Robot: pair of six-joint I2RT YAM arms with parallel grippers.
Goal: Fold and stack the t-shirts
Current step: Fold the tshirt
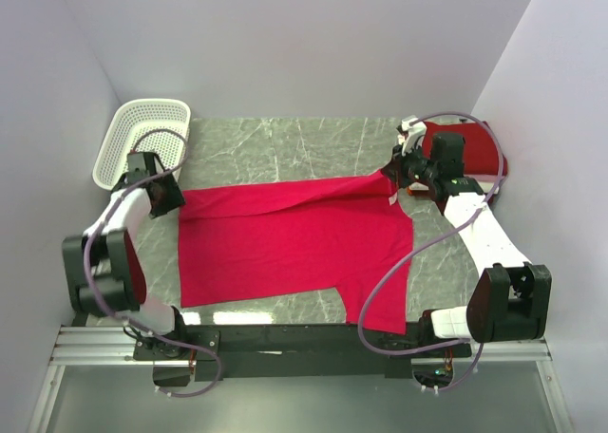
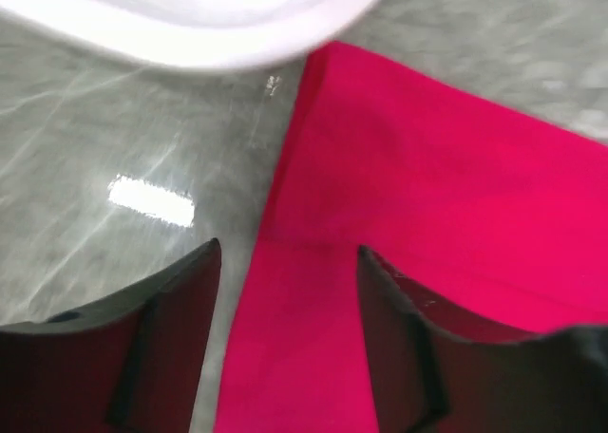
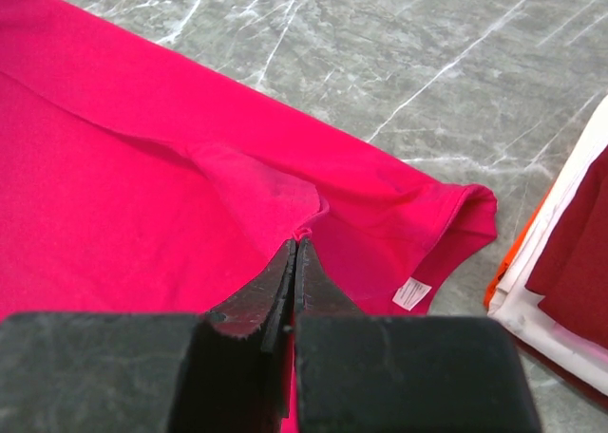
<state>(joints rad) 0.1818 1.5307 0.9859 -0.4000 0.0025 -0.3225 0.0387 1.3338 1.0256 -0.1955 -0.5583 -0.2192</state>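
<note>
The bright pinkish-red t-shirt (image 1: 285, 243) lies spread across the marble table, with a fold running along its far edge. My right gripper (image 1: 393, 175) is shut on a pinch of its far right edge; in the right wrist view the jaws (image 3: 296, 243) are closed on a ridge of the cloth (image 3: 114, 167). My left gripper (image 1: 167, 197) is open just above the shirt's left edge (image 2: 427, 186); one finger (image 2: 180, 300) is over bare table, the other over cloth. The darker crimson t-shirt (image 1: 475, 148) lies at the back right, on a white t-shirt (image 3: 532, 300).
A white plastic lattice basket (image 1: 142, 139) stands at the back left, close behind my left gripper, and its rim shows in the left wrist view (image 2: 190, 15). A white label (image 3: 411, 292) sits on the shirt's corner. Walls close in the table on both sides.
</note>
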